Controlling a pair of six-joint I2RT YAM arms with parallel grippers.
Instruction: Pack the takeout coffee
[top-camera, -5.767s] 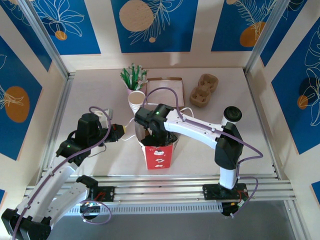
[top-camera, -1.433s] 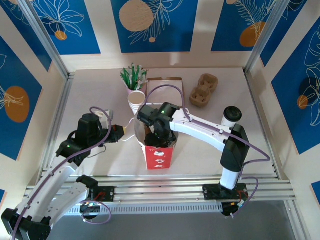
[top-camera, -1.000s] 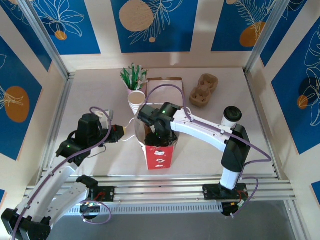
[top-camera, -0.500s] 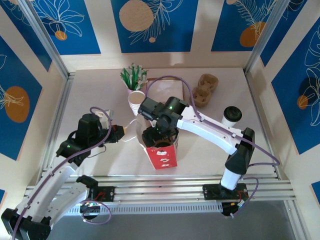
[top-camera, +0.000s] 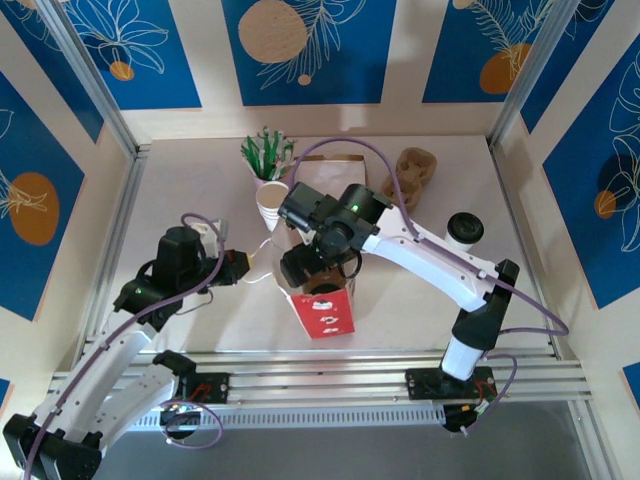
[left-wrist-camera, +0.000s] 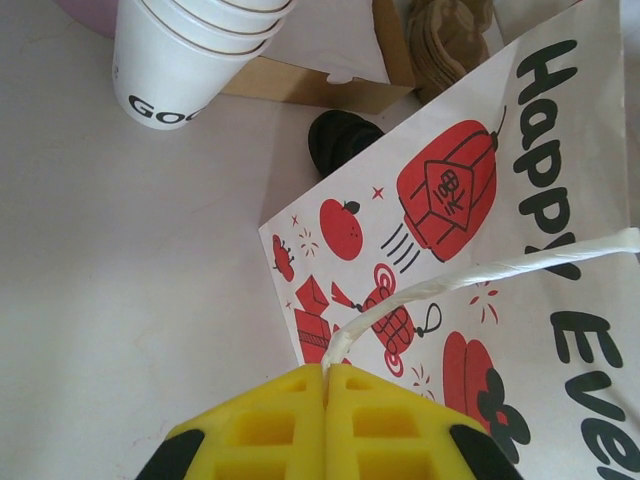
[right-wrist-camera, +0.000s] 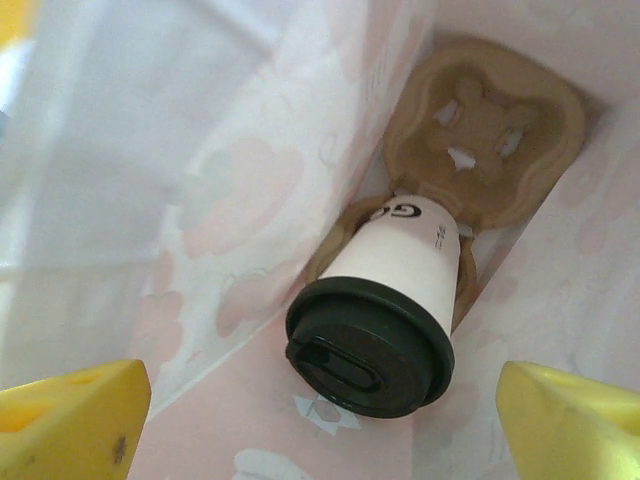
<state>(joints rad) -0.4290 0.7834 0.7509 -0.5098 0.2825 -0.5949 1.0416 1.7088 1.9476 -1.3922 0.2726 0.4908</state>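
1. The bench (top-camera: 200, 190) carries a red-and-white paper bag (top-camera: 322, 312), which stands near the front edge, between the two arms.

2. The right gripper (top-camera: 308, 270) is positioned above the open mouth of the bag. In the right wrist view, the right gripper (right-wrist-camera: 320, 418) is seen released: its yellow fingertips (right-wrist-camera: 70, 415) are spread wide at the lower corners, and nothing is held between them.

3. The left gripper (top-camera: 238, 268) is located just beside the left side of the bag. In the left wrist view, the left gripper (left-wrist-camera: 325, 385) is clenched on the white twisted paper handle (left-wrist-camera: 480, 275) of the bag.

4. A brown moulded carrier (right-wrist-camera: 490, 140) lies at the bottom of the bag.

5. The takeout coffee (right-wrist-camera: 400, 290) is seated in one well of that carrier, inside the bag, with its black lid fitted and facing the camera.

6. A second takeout coffee (top-camera: 463, 230) stands upright on the bench at the right, well apart from the bag.

7. A stack of lidless white cups (top-camera: 272, 203) stands behind the bag.
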